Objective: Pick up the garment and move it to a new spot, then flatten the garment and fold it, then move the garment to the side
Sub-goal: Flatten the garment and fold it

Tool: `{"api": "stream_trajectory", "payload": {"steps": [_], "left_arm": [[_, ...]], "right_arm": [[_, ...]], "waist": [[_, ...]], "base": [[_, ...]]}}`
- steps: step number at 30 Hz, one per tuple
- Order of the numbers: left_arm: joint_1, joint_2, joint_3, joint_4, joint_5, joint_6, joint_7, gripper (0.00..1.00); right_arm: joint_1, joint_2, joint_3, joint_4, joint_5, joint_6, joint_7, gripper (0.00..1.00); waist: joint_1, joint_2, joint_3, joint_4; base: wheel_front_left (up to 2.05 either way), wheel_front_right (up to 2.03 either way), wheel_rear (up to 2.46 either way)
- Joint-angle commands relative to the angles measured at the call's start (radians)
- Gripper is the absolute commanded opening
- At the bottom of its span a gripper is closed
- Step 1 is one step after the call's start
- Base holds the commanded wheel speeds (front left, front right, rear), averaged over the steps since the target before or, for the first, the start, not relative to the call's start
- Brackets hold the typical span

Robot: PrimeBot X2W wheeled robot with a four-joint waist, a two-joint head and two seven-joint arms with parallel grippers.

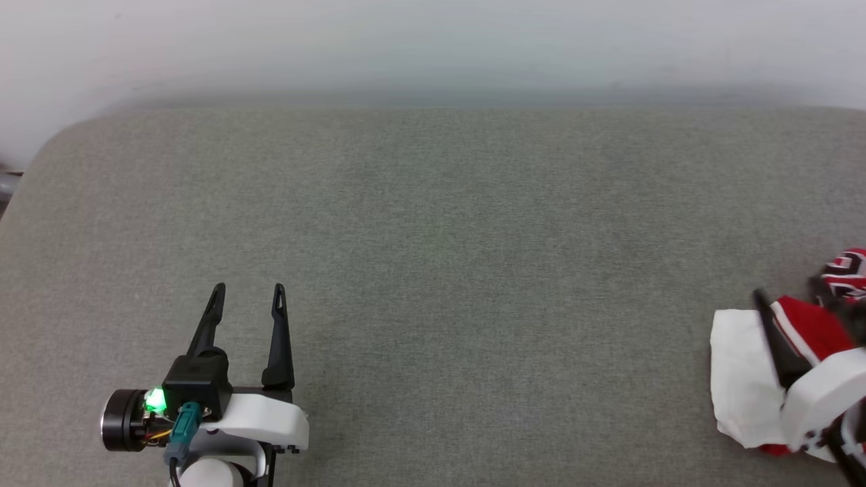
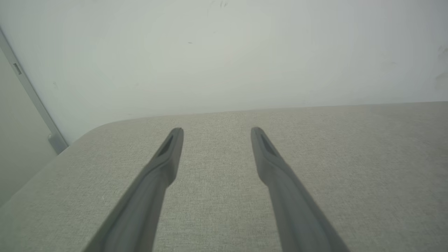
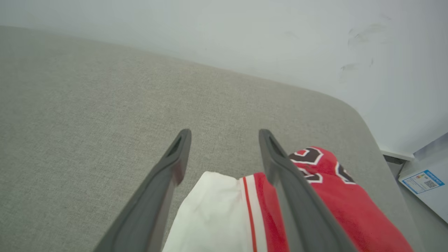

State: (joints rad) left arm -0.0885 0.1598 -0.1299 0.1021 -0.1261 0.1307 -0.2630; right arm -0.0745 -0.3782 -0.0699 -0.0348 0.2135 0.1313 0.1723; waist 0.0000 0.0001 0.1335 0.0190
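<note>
Soft, even light is falling across the grey surface (image 1: 433, 223) without casting hard shadows, while the far wall (image 1: 433, 47) is dissolving into haze and the right claw (image 1: 786, 291) is smearing with motion blur.

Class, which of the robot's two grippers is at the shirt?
The right gripper, open over the red-and-white shirt; the left gripper is over the grey surface, far from it.

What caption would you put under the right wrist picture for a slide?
Open right gripper poised over a crumpled red-and-white jersey T-shirt on a grey fabric surface.
</note>
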Motion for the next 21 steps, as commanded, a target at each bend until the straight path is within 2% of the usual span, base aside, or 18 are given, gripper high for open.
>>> {"api": "stream_trajectory", "payload": {"steps": [1, 5, 12, 18, 21], "left_arm": [[-0.012, -0.004, 0.001, 0.001, 0.001, -0.003, -0.002, 1.0], [-0.014, -0.013, 0.003, -0.001, 0.007, -0.006, -0.002, 1.0], [-0.025, -0.029, 0.006, -0.003, 0.016, -0.014, -0.002, 1.0], [-0.032, -0.036, 0.015, -0.006, 0.024, -0.018, -0.002, 1.0], [-0.034, -0.038, 0.018, -0.004, 0.028, -0.023, -0.002, 1.0]], "right_arm": [[0.001, -0.007, 0.029, 0.019, 0.02, -0.001, 0.017, 1.0], [0.02, -0.053, 0.115, 0.082, 0.07, -0.001, 0.085, 1.0], [0.059, -0.135, 0.194, 0.237, 0.125, -0.001, 0.19, 1.0], [0.074, -0.139, 0.271, 0.345, 0.231, -0.001, 0.246, 1.0], [0.057, -0.151, 0.302, 0.376, 0.248, 0.0, 0.243, 0.98]], "waist": [[0.0, -0.0001, 0.006, 0.011], [0.0, -0.0001, 0.015, 0.033], [0.0, -0.0001, 0.041, 0.061], [0.0, -0.0001, 0.058, 0.063], [0.0, -0.0001, 0.061, 0.061]], "base": [[0.0, 0.0, 0.0], [0.0, 0.0, 0.0], [0.0, 0.0, 0.0], [0.0, 0.0, 0.0], [0.0, 0.0, 0.0]]}}
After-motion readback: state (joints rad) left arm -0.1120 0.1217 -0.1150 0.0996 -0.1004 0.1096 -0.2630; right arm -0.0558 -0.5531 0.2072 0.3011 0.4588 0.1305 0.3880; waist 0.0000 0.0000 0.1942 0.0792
